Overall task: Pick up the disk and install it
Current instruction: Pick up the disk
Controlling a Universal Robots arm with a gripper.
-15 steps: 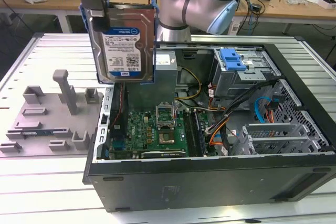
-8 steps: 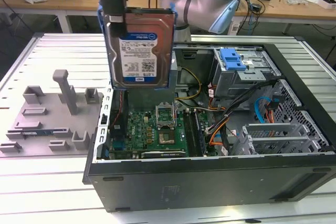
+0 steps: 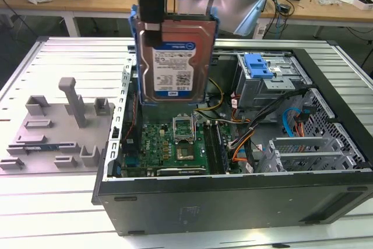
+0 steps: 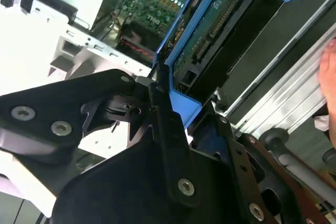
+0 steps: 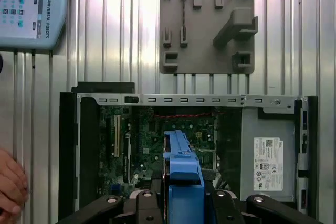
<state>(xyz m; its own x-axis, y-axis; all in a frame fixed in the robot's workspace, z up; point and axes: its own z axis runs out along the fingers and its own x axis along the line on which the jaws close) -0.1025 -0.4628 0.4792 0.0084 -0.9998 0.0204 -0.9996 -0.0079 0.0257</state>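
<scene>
Above the ribbed bench (image 3: 70, 56), the gripper (image 3: 154, 24) clamps the upright disk (image 3: 173, 65), whose silver, labelled face the exterior view shows, the first wrist view its blue edge and a hand (image 5: 10, 184).

Exterior view overlooks the case (image 3: 233, 205); both wrist views look in, seemingly nearer.

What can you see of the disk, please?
The disk is a flat silver drive with a white-and-blue label, framed by a blue plastic bracket. It hangs upright, label facing the exterior view, above the open computer case, over the motherboard. The gripper clamps its upper edge, jaws shut on the bracket.
</scene>
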